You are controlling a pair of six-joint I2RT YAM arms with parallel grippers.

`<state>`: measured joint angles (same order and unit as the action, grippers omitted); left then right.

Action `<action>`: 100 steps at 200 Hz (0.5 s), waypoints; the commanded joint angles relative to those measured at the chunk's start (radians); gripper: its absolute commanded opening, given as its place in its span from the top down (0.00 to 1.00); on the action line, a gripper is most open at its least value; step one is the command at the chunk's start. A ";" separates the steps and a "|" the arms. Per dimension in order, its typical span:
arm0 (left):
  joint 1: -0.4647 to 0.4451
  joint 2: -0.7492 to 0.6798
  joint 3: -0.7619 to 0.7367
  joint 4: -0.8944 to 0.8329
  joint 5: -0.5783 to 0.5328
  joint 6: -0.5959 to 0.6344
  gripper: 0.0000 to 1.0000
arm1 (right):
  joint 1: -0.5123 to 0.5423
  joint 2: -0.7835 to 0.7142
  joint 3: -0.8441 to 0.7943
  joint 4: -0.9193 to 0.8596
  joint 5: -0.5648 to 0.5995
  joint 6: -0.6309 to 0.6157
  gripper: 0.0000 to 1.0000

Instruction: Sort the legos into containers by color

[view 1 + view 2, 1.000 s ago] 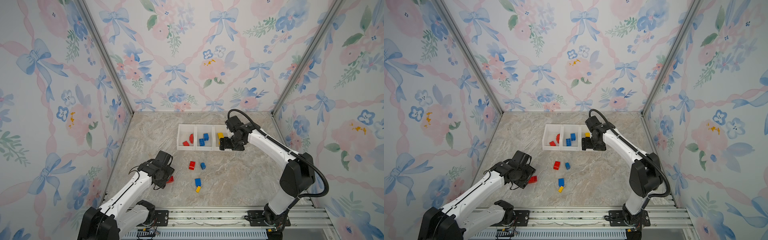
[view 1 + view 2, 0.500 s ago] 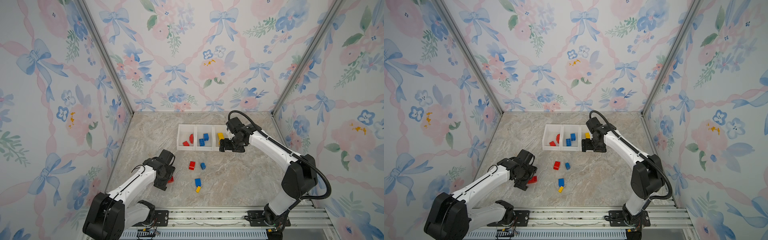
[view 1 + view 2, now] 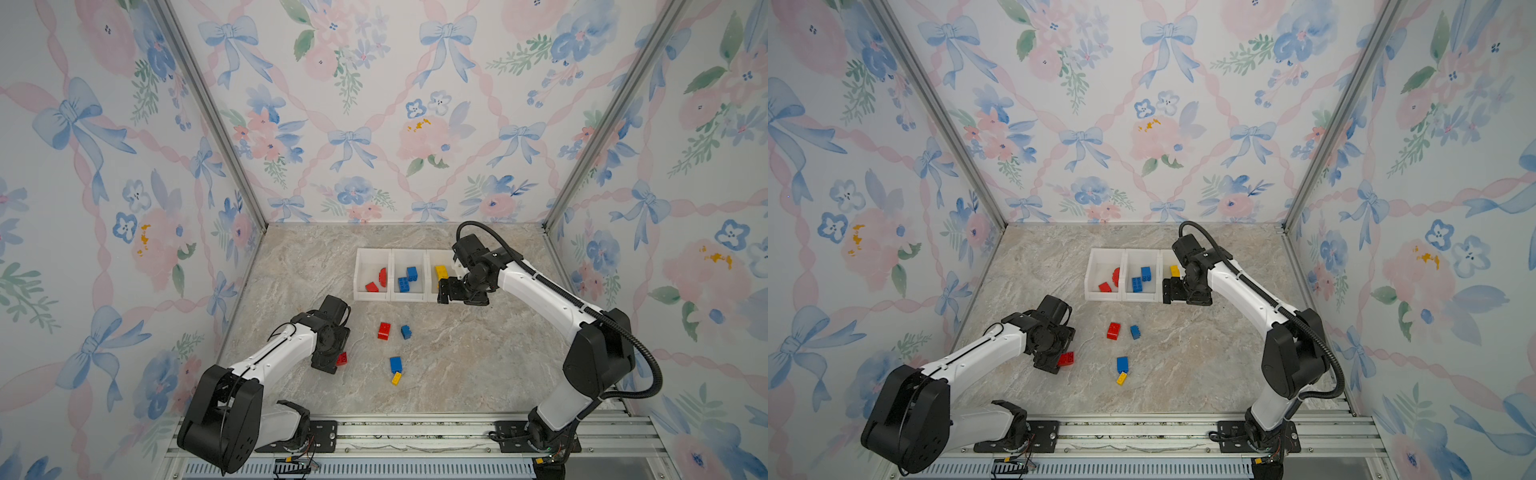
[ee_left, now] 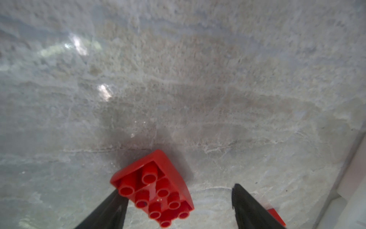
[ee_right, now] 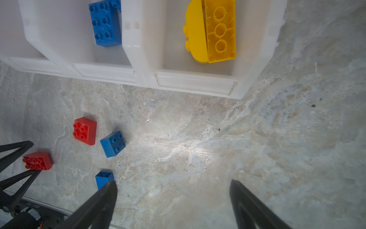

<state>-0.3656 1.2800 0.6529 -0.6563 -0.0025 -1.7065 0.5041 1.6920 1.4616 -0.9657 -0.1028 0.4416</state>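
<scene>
Centring the spread left hand [image 4: 177, 190] matters: the glossy red studded plastic brick [image 4: 152, 190], one edge curved, lies on the marble bench [image 4: 178, 79] between its fingers [image 4: 111, 208], seemingly touching one. I'd shift sideways before squeezing. Destination: white plastic bin [image 3: 371, 296] holding red pieces [image 3: 371, 286], one o'clock from it in a top view. Right hand [image 5: 173, 183] spread, empty.

The left arm [image 3: 282, 349] stands at about 7 o'clock and reaches out toward 1 o'clock. Its wrist [image 3: 330, 332] bends back, so the left gripper [image 3: 331, 365] points down toward 6 o'clock. Its two black fingers [image 4: 111, 208] are spread apart. The right arm [image 3: 540, 291] stands at about 5 o'clock and leans a long way toward 11 o'clock. The right gripper [image 3: 445, 292] points toward 9 o'clock, with its fingers wide apart.
</scene>
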 commanded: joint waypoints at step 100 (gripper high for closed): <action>0.008 0.055 -0.022 0.019 -0.014 0.019 0.28 | -0.009 -0.031 -0.085 0.034 -0.074 0.056 0.04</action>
<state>-0.3649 1.3136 0.6468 -0.6346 -0.0025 -1.7058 0.4984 1.6901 1.3968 -0.9424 -0.1596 0.4789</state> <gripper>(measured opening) 0.734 0.962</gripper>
